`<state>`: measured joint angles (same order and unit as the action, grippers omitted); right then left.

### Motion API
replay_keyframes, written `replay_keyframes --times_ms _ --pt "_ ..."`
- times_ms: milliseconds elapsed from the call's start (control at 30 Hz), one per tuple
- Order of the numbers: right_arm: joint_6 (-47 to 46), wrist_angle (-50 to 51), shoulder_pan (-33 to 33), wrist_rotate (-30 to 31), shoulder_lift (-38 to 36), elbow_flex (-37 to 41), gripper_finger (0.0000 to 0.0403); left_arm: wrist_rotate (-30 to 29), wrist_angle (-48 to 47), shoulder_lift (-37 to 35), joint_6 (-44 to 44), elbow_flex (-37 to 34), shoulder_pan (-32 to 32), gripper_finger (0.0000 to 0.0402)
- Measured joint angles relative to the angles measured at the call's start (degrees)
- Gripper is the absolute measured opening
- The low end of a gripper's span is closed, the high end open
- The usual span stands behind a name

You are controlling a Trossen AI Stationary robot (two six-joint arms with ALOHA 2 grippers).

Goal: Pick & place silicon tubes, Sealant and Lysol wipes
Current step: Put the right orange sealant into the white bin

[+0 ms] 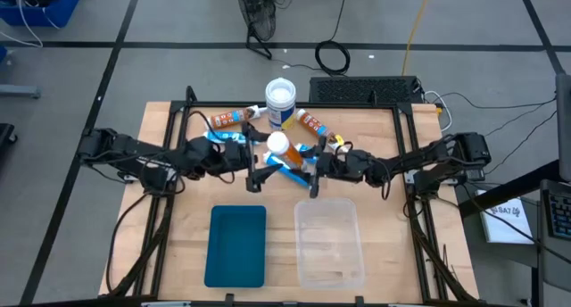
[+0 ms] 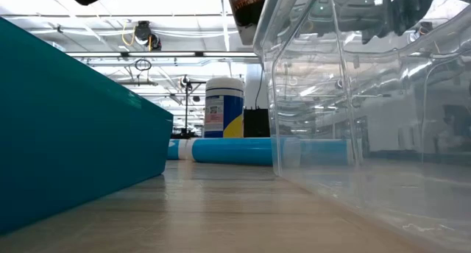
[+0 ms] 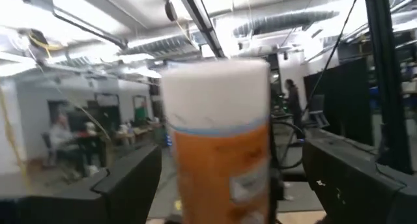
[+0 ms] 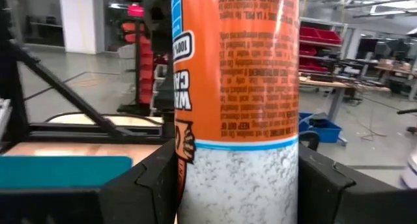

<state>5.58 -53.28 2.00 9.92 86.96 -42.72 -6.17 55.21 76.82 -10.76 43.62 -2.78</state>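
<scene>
Both pincers are pinching one orange sealant tube above the counter; left pincer, right pincer. Pulling unevenly risks dropping it.

On the counter, the Lysol wipes stand upright at the far middle edge, with one tube lying just to their left and another tube just to their right. Nearer the middle, a white-capped tube sits between the left pincer and the right pincer, which come in from opposite sides. A further tube lies flat below them. At the near edge a tray rests left of a bin.
</scene>
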Motion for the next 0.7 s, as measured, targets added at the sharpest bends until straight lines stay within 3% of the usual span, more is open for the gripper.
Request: replay_keyframes --times_ms 700 --pt "-0.4 0.8 0.0 0.4 0.0 0.0 0.0208 5.1 -1.2 4.9 7.5 2.0 3.2 0.0363"
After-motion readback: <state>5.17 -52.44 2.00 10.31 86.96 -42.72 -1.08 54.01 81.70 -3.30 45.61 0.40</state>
